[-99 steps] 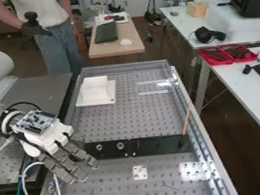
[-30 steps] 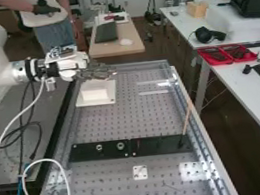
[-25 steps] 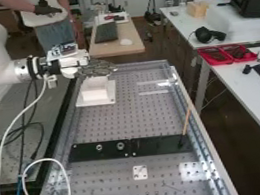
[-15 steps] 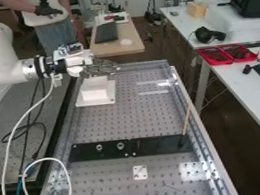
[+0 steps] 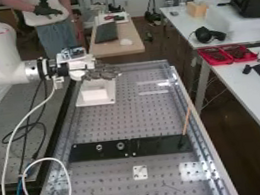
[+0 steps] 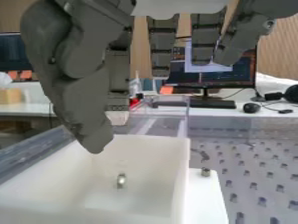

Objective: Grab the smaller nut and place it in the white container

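- The hand (image 5: pixel 99 72) hangs over the white container (image 5: pixel 95 93) at the bench's far end, palm end to the arm's side.
- It is loosely open: the fingers (image 6: pixel 163 47) extend fairly straight, and the thumb (image 6: pixel 85 107) stands apart from them.
- Nothing is held between thumb and fingers.
- The thumb's tip hangs over the container's open top; whether it touches a wall, I cannot tell.
- Inside the container, on its floor, is a small shiny metal piece (image 6: pixel 121 181); whether it is a nut or a screw head, I cannot tell.
- Two nut-like rings, one (image 5: pixel 99 148) and another (image 5: pixel 120 146), sit side by side on the black plate (image 5: pixel 155 145), well apart from the hand; which is smaller is unclear.
- A small fastener (image 6: pixel 205 172) stands on the white base just beside the container.
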